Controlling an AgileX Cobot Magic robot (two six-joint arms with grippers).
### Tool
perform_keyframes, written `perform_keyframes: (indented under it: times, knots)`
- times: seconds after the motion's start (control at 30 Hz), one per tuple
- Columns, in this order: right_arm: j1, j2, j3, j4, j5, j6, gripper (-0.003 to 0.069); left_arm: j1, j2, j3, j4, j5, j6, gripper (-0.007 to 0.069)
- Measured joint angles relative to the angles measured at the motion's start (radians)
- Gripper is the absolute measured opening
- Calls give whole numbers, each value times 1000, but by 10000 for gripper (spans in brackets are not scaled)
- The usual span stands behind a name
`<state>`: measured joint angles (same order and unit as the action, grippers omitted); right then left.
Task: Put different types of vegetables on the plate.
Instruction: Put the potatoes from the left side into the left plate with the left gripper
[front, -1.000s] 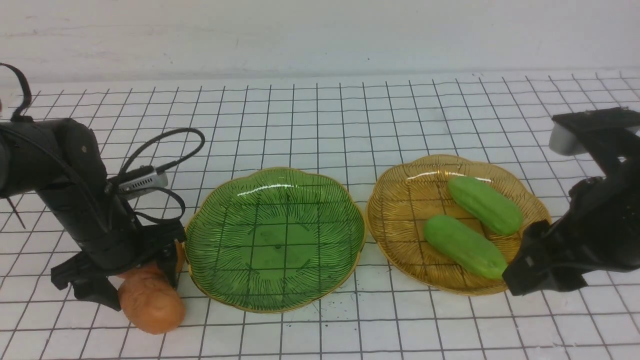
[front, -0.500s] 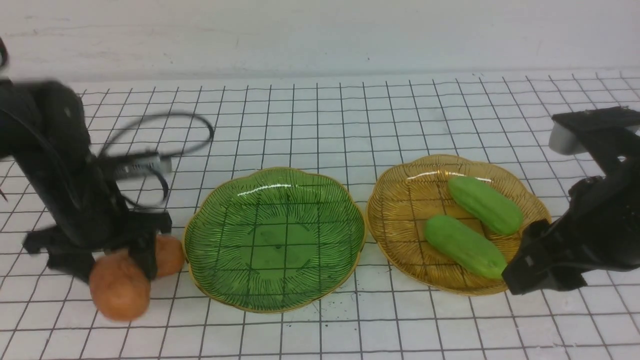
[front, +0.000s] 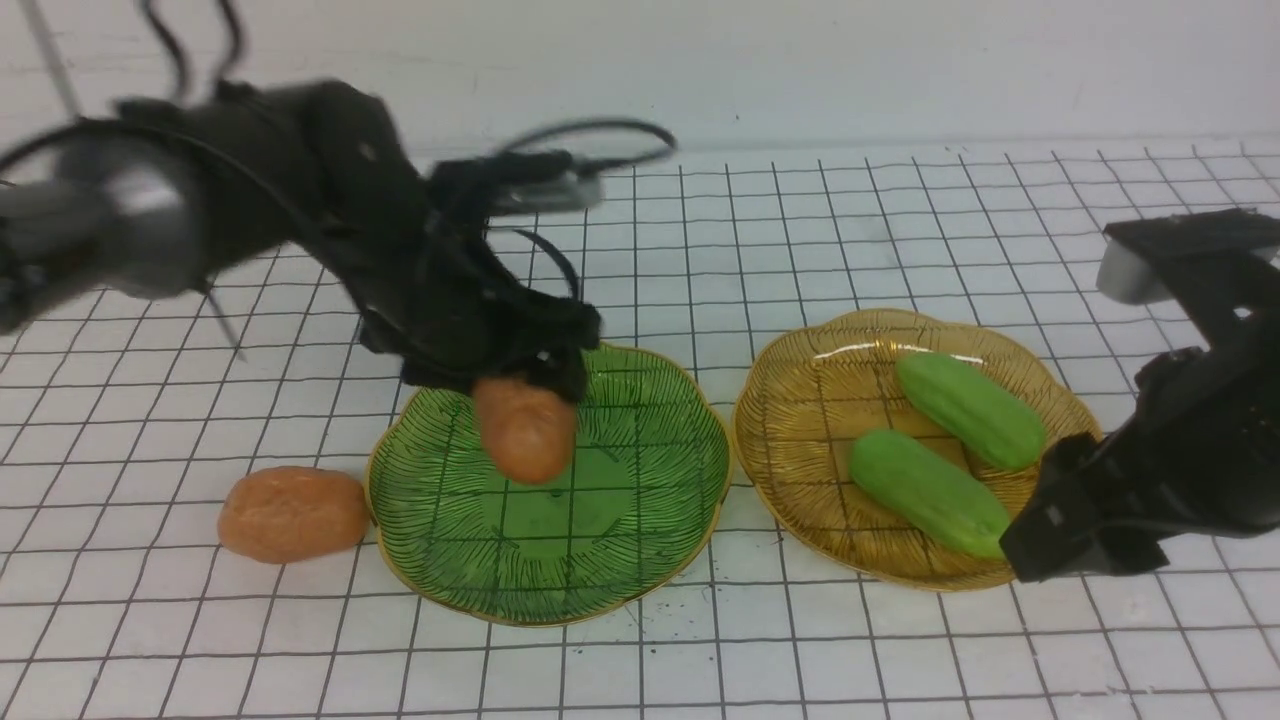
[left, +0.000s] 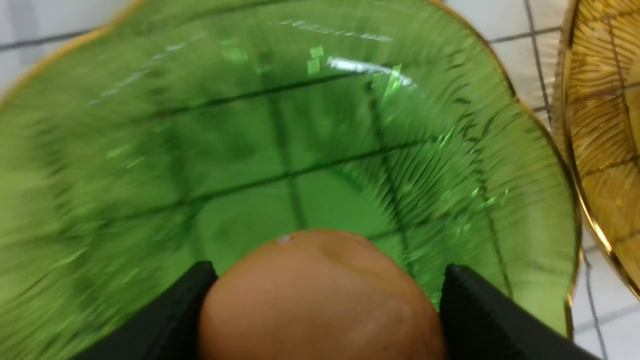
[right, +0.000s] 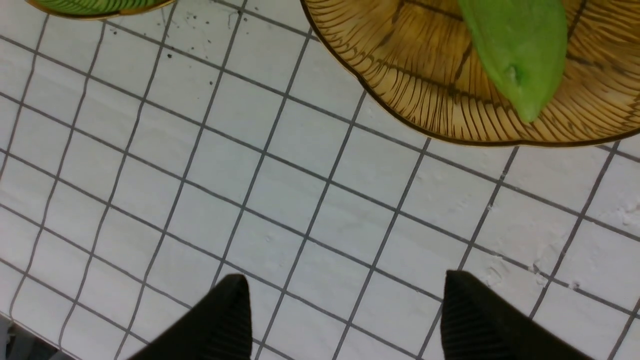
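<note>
Two potatoes, orange-brown, egg-shaped and dull-skinned: the first potato (front: 523, 440) is clenched between the jaws of the left gripper (front: 510, 385) over the middle of the green plate (front: 640, 570), and the second potato (front: 292, 514) lies on the gridded table (front: 150, 620) just beside that plate's left rim. Two gourds, light green, long and taper-ended, the far gourd (front: 968, 410) and the near gourd (front: 930, 492), lie side by side on the amber plate (front: 800, 400), the second of two plates. The right gripper (right: 345, 310) hangs spread and empty over the table beside the amber plate's near rim.
</note>
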<state>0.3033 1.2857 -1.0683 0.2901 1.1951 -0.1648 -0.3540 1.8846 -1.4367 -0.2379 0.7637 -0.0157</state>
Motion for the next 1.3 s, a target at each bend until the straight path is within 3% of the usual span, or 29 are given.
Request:
perform_keyframes:
  times: [0.2, 0.4, 0.67, 0.73, 0.87, 0.9, 0.93, 1.0, 1.1, 1.3]
  knots:
    - [0, 0, 0, -8, -6, 0, 464, -17, 41, 0, -7, -32, -4, 507]
    - [0, 0, 0, -8, -8, 0, 464, -13, 30, 0, -4, -13, -31, 593]
    - [0, 0, 0, -15, -8, 0, 464, 56, -40, -60, 13, 85, -43, 610]
    - [0, 0, 0, -15, -8, 0, 464, 94, -70, -103, 13, 156, -44, 581]
    - [0, 0, 0, -15, -8, 0, 464, 213, -133, -191, 66, 406, -44, 394]
    - [0, 0, 0, -15, -8, 0, 464, 219, -135, -193, 71, 406, -44, 382]
    - [0, 0, 0, -15, -8, 0, 464, 248, -148, -197, 100, 432, -44, 331]
    - [0, 0, 0, -15, -8, 0, 464, 317, -186, -172, 178, 448, -44, 160]
    - [0, 0, 0, -15, -8, 0, 464, 395, -248, -78, 238, 461, -49, 28]
    - [0, 0, 0, -15, -9, -2, 464, 437, -302, 133, 221, 465, -162, 4]
